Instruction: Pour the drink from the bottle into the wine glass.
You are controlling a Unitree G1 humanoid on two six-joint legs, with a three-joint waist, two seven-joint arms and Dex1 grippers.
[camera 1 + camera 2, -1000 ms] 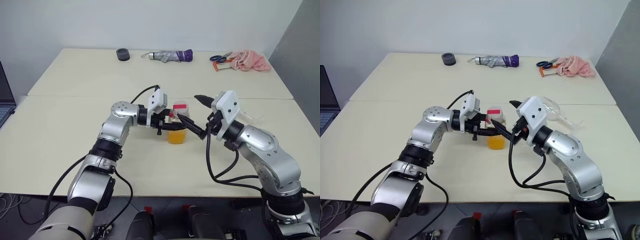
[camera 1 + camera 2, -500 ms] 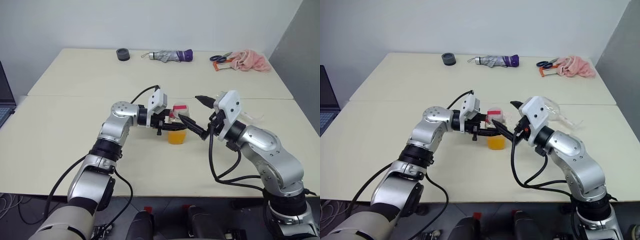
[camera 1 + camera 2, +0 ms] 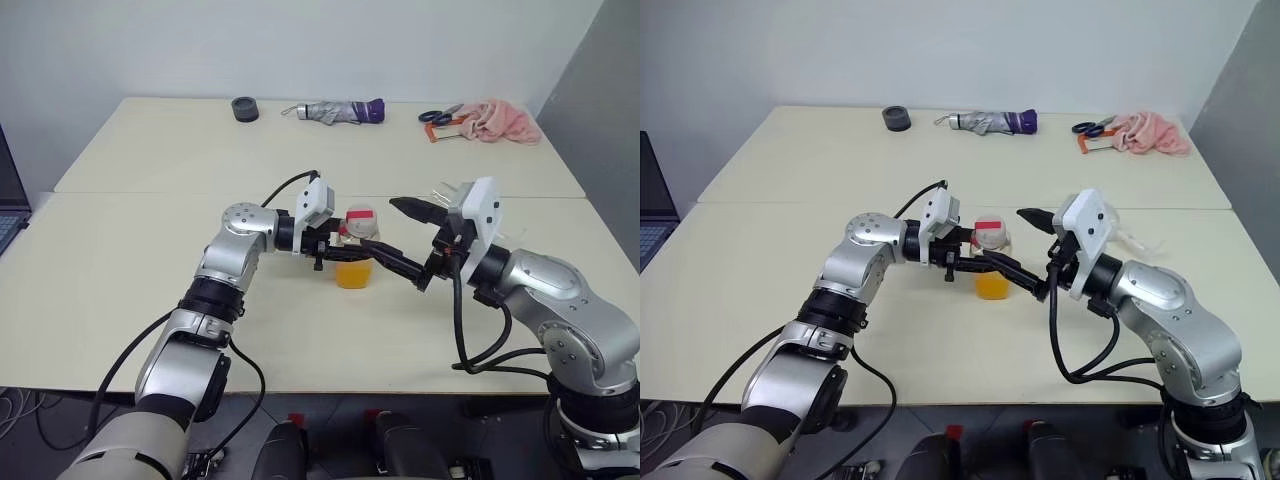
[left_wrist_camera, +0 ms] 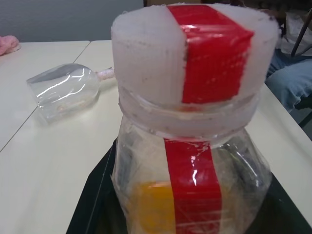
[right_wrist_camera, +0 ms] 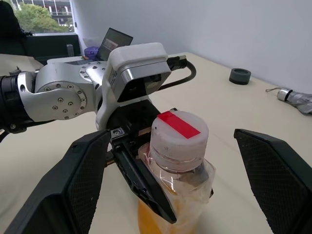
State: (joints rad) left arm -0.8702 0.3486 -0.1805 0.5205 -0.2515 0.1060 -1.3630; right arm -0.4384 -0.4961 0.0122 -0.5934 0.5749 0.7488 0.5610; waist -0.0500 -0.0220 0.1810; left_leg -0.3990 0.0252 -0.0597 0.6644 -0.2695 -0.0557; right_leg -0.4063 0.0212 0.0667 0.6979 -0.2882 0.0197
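Now the bottle (image 3: 356, 250), capped and upright mid-bench, sits pinched in the left claw (image 3: 345, 252), while the wide-open, empty right claw (image 3: 398, 240) has rolled and eased slightly rightward, so uncapping seems unstarted, the wine glass (image 4: 66, 90) lying toppled farther right.

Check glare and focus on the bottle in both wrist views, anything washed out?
Left wrist view: the small clear plastic bottle sits very close, soft at its white red-striped cap, with a bright glint on the red strip; the clear wine glass lying behind reads slightly soft. Right wrist view: bottle is sharp with small highlights, the window at the far end is bright.
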